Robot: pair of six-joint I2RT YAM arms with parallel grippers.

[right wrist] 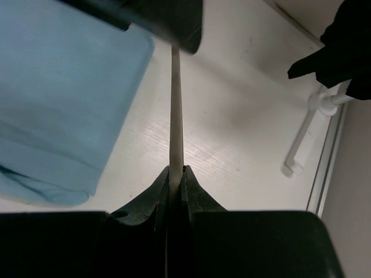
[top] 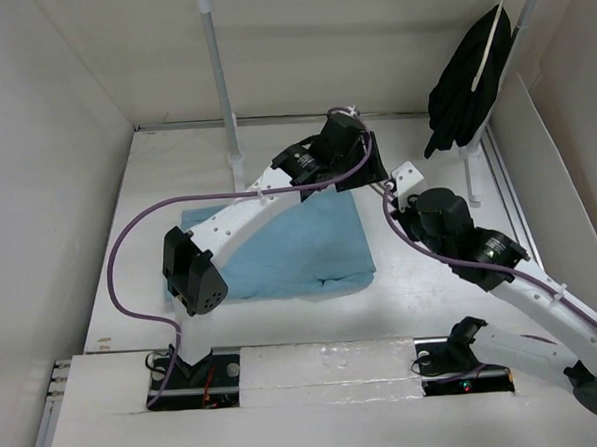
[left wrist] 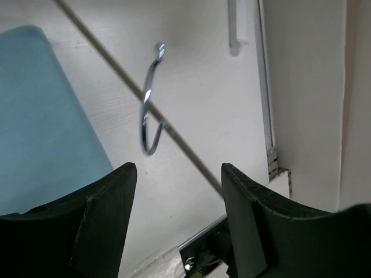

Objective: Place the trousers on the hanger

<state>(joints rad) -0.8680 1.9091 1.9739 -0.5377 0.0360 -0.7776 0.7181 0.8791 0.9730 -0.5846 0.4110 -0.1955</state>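
I see the trousers (top: pixel 300 248) folded flat, light blue; the thin hanger (right wrist: pixel 177 116), chrome-hooked, is just beside their right edge.

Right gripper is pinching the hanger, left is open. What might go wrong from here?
The right gripper pinches only one thin bar of the hanger, so it may swivel or slip.
Its hook sits just ahead of the open left gripper and might snag.
The trousers lie folded flat, which makes them hard to thread.

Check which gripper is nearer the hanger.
Right. The right gripper is shut on the hanger; the left gripper is open above its hook, not touching it.
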